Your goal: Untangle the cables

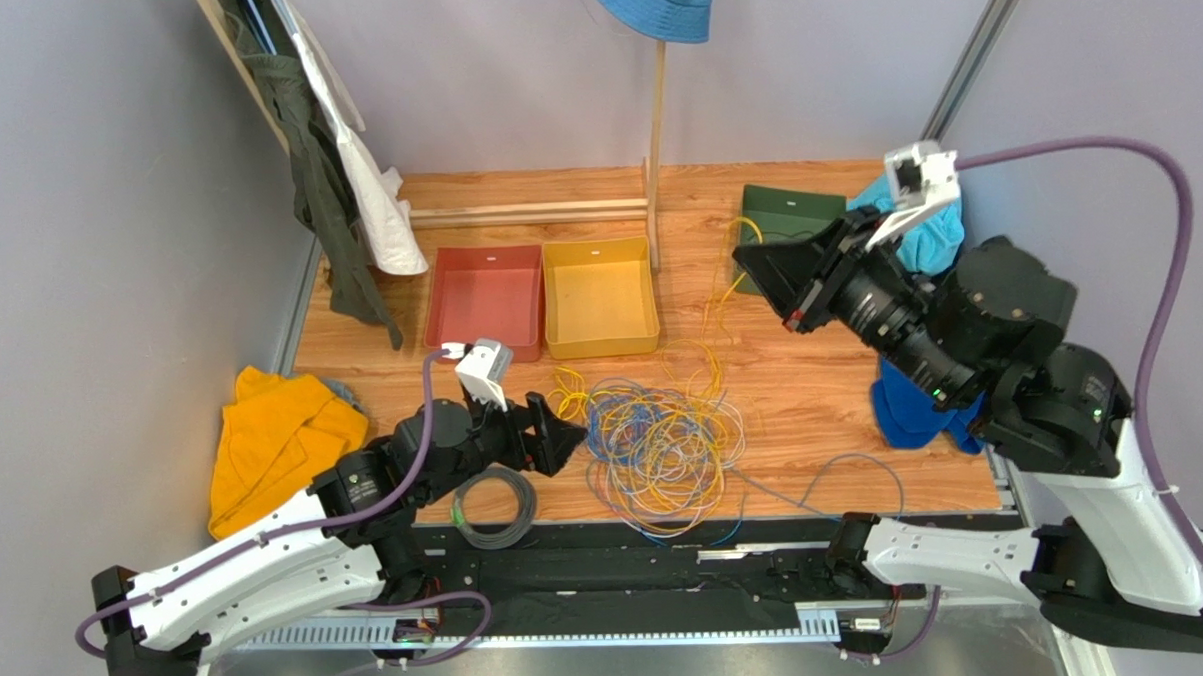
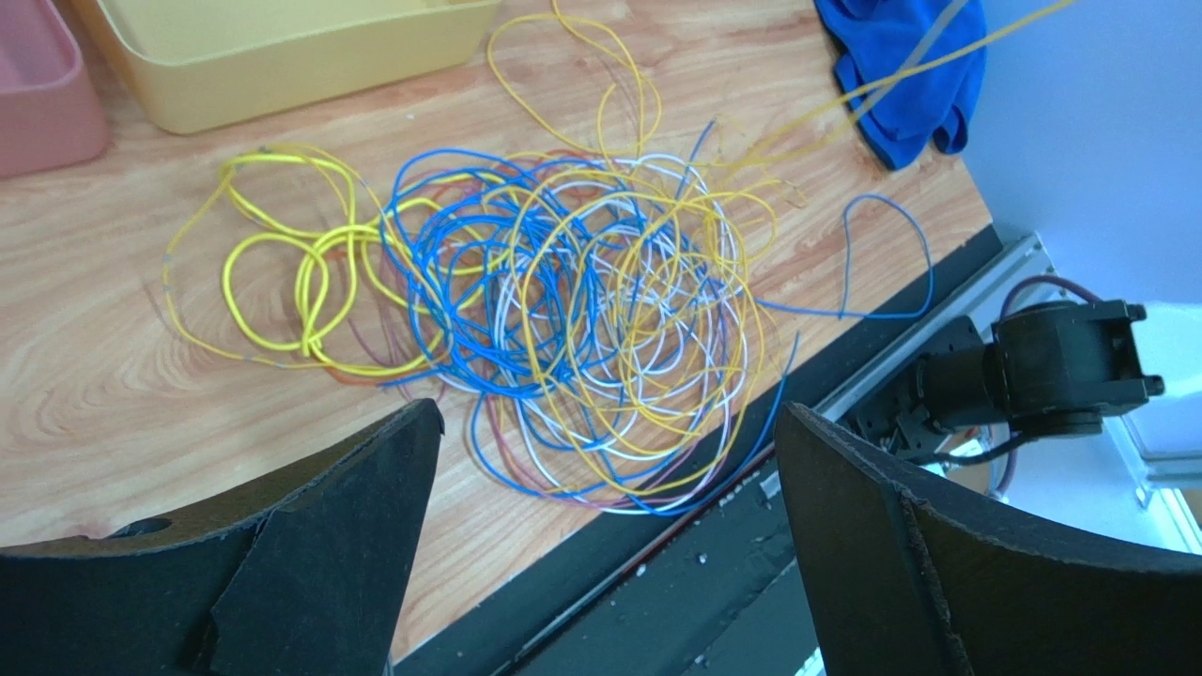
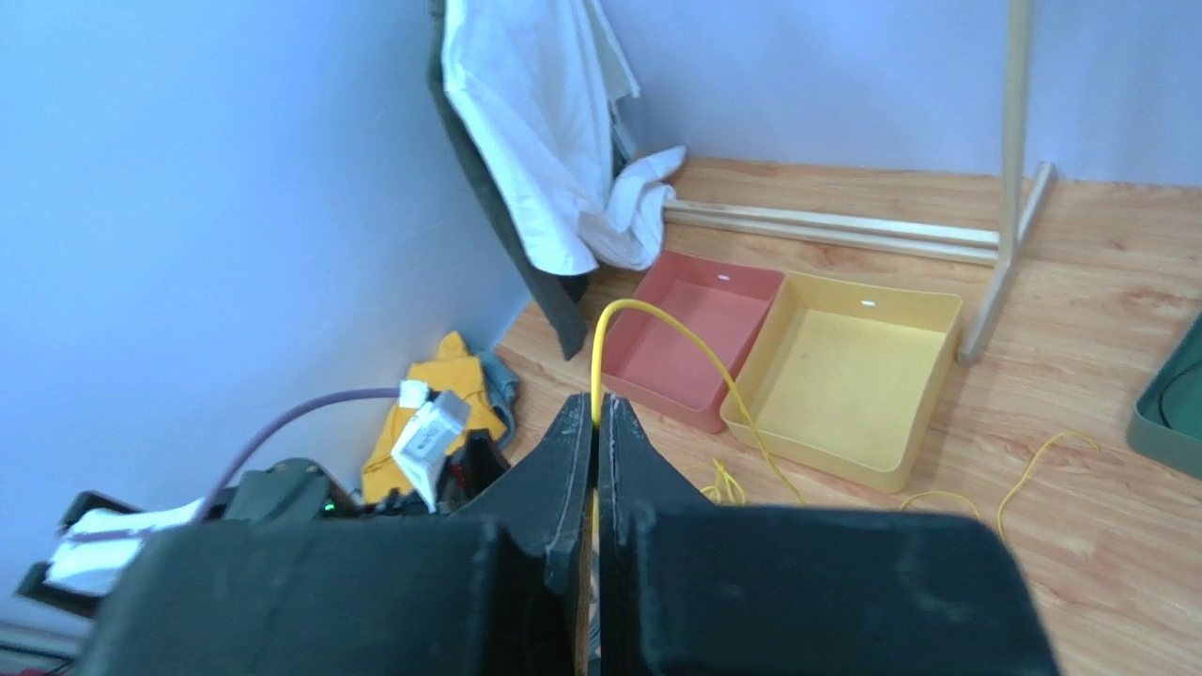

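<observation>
While the right gripper (image 3: 594, 413) pinches one yellow cable (image 3: 597, 359) tight at its tips, the left gripper (image 2: 600, 423) gapes wide and empty with the tangled cables (image 2: 565, 303) heaped just ahead of it

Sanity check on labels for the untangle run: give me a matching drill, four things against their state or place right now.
Things:
1. left gripper
2. right gripper
3. yellow bin
4. tangle of cables

States or places:
A. empty, beside the red bin
B. shut on a yellow cable
C. heaped at the near edge of the table
D. open, holding nothing

Pairs: 1-D, 2-B, 3-A, 4-C
</observation>
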`<action>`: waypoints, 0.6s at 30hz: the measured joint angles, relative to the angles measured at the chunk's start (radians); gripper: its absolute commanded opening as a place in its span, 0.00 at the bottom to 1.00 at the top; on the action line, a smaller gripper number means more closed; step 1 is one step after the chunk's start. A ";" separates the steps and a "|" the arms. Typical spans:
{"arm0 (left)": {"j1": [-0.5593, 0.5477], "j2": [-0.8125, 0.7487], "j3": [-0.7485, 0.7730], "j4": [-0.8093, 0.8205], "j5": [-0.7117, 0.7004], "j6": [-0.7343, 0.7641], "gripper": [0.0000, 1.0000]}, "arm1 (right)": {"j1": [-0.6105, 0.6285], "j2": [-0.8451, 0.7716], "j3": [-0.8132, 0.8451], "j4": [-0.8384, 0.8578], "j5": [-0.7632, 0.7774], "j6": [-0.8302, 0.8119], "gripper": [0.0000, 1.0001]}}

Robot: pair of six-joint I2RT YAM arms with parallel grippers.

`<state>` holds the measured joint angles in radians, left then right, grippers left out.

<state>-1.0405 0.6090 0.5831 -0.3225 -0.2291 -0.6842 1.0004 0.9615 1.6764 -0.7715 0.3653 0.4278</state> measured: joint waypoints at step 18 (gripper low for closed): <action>-0.063 0.228 0.153 0.397 0.013 0.253 0.99 | 0.000 0.038 0.032 -0.018 -0.210 0.073 0.00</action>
<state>-1.1038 0.8368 0.7361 0.0750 -0.2165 -0.4313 1.0004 0.9997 1.7088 -0.7891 0.1551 0.5007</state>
